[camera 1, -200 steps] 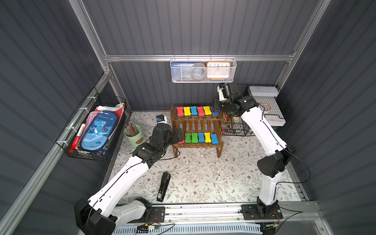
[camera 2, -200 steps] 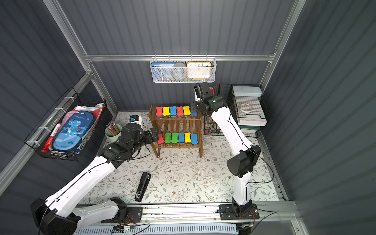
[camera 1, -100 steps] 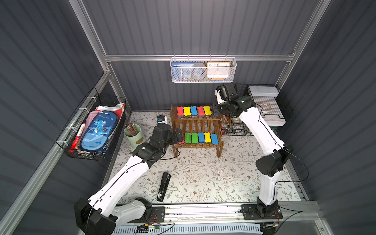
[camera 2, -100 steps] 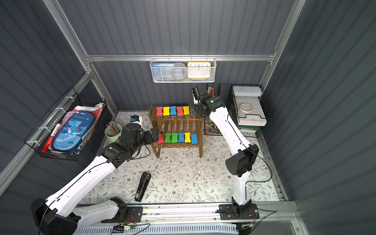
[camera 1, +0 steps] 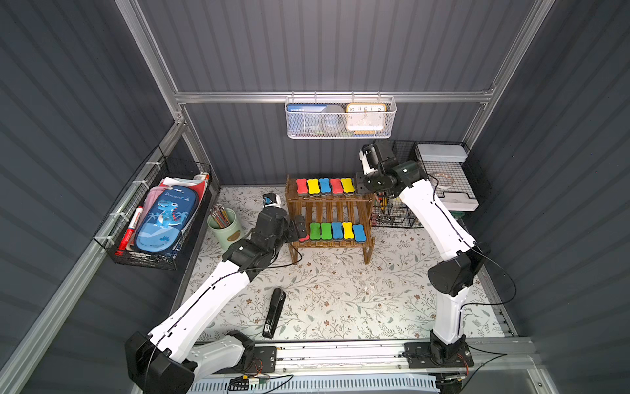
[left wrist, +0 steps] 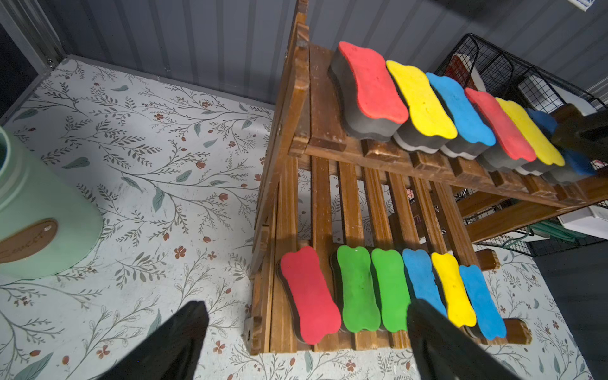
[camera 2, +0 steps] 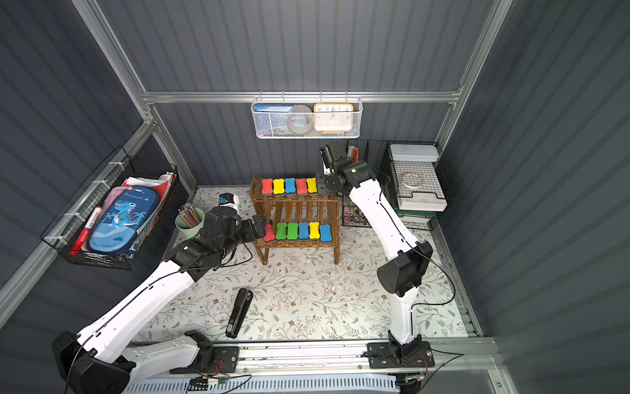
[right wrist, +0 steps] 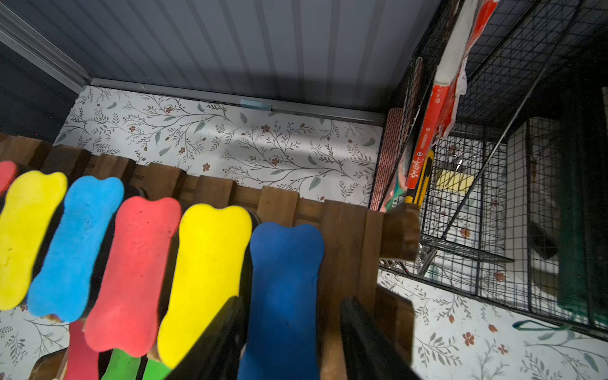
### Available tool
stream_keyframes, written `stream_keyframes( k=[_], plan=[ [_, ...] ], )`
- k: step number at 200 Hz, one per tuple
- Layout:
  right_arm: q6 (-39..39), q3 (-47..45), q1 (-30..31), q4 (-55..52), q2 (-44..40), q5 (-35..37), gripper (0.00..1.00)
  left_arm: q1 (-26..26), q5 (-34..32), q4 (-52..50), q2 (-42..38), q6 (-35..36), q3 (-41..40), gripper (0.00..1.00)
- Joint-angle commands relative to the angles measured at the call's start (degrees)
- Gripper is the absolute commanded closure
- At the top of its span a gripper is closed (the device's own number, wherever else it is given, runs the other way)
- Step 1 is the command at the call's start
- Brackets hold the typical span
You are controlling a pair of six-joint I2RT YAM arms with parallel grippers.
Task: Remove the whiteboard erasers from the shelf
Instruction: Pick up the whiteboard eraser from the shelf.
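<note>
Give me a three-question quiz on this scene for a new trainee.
1. How many erasers sit on the shelf's lower tier?
2. Which eraser do the right gripper's open jaws straddle? A red, B dark blue, C green.
3. True or false: the stapler lies on the shelf.
Key: 1 six; 2 B, the dark blue eraser on the upper tier; 3 false, it lies on the floral mat.

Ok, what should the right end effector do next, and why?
Probably close on the dark blue eraser. The right end effector straddles it at the end of the shelf's top tier, jaws open, with a gap showing on one side, so it looks ungripped.
</note>
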Motion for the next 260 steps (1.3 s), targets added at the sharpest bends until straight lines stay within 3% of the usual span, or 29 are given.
stream_keyframes(
  k=[1,33,96,138,195,226,260],
  plan=[
    [0.22,0.33,0.27,-0.58,0.66,1.6,0.48,-0.32,0.1,-0.73,0.45,1.15,0.0,0.01],
    [0.75,1.08,0.25,-2.62,1.82,4.88,0.54,-0.32,-0.02,-0.68,-0.01,1.07,-0.36,0.01],
    [1.49,1.47,0.34,-2.08,2.73,1.52,0.5,-0.31,-0.41,-1.07,-0.59,1.05,-0.59,0.01],
    [2.1,-0.03,0.35,-1.26,2.61,1.86,0.63,-0.27,-0.75,-1.15,-0.82,1.05,-0.58,0.01],
    [2.65,0.83,0.73,1.66,-2.1,3.01,0.7,-0.32,-0.74,-0.73,-1.45,1.0,-0.92,0.01],
    [4.44,-11.94,2.4,8.33,-12.68,3.82,0.7,-0.32,-1.11,-0.04,-2.2,1.4,-1.89,0.01],
    [10.8,-37.89,3.66,18.55,-30.01,2.9,0.7,-0.26,-1.65,0.68,-3.72,1.35,-3.9,0.01]
  ],
)
